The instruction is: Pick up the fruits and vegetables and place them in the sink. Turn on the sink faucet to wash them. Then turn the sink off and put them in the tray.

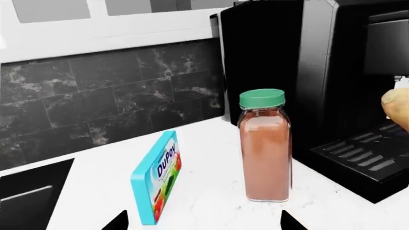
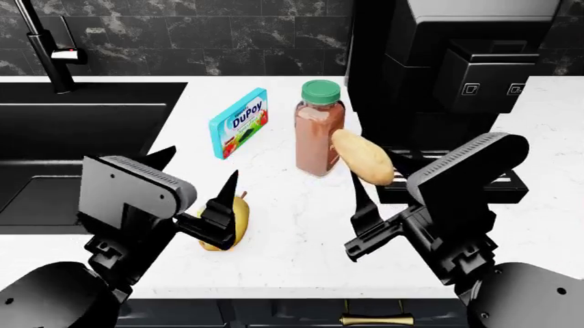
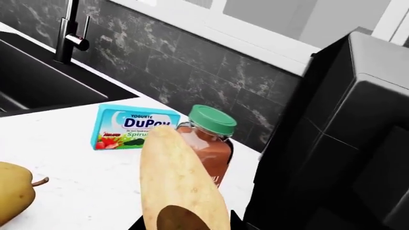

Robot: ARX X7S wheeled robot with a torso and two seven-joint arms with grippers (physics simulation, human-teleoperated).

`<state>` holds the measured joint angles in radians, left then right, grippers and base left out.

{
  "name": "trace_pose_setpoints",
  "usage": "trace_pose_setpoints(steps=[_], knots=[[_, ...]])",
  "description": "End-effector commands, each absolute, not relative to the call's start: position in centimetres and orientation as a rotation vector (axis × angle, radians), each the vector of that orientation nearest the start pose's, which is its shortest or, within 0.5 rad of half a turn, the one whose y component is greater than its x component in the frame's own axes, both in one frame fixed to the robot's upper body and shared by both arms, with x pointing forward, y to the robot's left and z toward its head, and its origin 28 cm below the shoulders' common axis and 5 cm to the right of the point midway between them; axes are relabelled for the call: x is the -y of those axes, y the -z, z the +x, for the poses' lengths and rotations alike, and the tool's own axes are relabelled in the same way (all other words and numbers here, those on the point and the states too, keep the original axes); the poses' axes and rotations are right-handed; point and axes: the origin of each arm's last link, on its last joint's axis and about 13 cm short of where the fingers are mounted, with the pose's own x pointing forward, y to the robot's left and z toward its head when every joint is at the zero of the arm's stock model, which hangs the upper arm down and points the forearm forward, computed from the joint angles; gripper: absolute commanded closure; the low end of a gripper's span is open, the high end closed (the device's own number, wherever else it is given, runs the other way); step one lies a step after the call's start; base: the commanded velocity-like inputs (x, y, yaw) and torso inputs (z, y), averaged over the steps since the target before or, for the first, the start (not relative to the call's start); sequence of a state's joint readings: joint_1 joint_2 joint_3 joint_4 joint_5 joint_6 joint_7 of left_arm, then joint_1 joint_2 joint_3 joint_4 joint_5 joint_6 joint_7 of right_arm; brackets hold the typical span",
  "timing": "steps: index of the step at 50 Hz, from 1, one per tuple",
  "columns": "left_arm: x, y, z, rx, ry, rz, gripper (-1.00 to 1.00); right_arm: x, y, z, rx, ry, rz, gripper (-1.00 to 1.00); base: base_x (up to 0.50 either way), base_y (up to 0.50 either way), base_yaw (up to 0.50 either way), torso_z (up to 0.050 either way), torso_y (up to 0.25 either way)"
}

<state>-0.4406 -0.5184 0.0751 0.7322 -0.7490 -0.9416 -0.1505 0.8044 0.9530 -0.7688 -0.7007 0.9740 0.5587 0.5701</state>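
Observation:
My right gripper (image 2: 365,179) is shut on the tan potato (image 2: 363,158), held above the counter in front of the bottle. In the right wrist view the potato (image 3: 182,182) fills the space between the jaws. The yellow fruit (image 2: 230,225) lies on the white counter, partly hidden behind a finger of my left gripper (image 2: 202,164). That gripper is open and holds nothing. The fruit (image 3: 13,191) also shows in the right wrist view. The black sink (image 2: 55,137) lies at the left with the faucet (image 2: 41,48) behind it. The tray is out of view.
An orange-filled bottle (image 2: 319,130) with a green cap and a teal packet (image 2: 239,121) stand at the counter's middle back. A black coffee machine (image 2: 456,68) rises at the right, close to the potato. The counter's front edge runs just below both arms.

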Motion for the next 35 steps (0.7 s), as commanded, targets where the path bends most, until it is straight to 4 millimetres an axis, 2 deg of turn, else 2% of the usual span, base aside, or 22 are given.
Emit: trace_pose_setpoints(steps=[1, 35], knots=[[-23.7, -17.9, 22.0, -0.013, 0.395, 0.153, -1.00, 12.4, -20.2, 21.4, 0.120, -0.379, -0.357, 1.00, 0.00, 0.00, 0.00, 0.000, 0.000], [-23.5, -15.1, 22.0, -0.129, 0.416, 0.160, -1.00, 12.1, -19.6, 21.5, 0.102, -0.419, -0.353, 1.00, 0.00, 0.00, 0.00, 0.000, 0.000]])
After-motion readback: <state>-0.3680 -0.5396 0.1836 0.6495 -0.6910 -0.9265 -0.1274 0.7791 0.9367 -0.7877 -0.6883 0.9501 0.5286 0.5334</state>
